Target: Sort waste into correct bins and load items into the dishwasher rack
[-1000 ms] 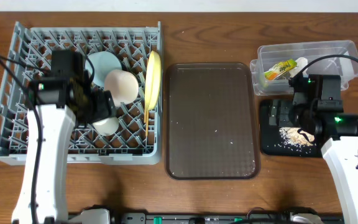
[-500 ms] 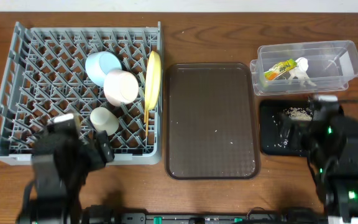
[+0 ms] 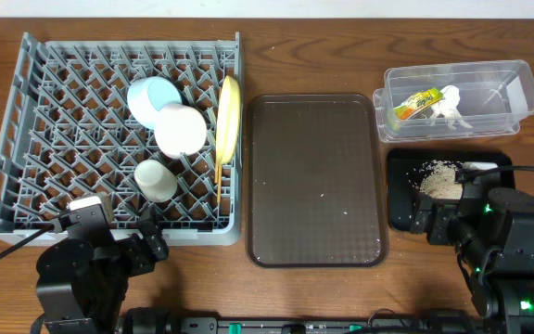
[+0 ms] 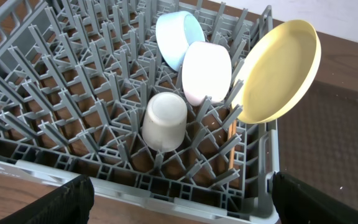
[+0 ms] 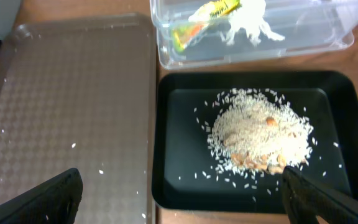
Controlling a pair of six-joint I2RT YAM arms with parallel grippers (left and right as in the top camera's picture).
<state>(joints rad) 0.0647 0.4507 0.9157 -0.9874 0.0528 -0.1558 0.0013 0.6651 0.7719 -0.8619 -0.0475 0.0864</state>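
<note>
Yellow plate (image 3: 229, 118) is standing on edge in the dishwasher rack (image 3: 26, 139), at the wall facing the brown tray (image 3: 315, 181), its long axis running parallel to that tray's long side. From the left wrist, my left pincer (image 4: 182, 199) is gaping empty. The plate is leaning trayward and is risking toppling out if I bump the rack. From the right wrist, my right pincer (image 5: 182, 193) is gaping too, off the tray's far side.

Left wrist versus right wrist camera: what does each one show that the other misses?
Left wrist only: the dishwasher rack holding the yellow plate, light-blue bowl, white bowl, white cup and chopsticks. Right wrist only: the clear tub with the sachet and white scrap, and the black tray with food scraps. Both: the brown serving tray and the wooden table.
</note>
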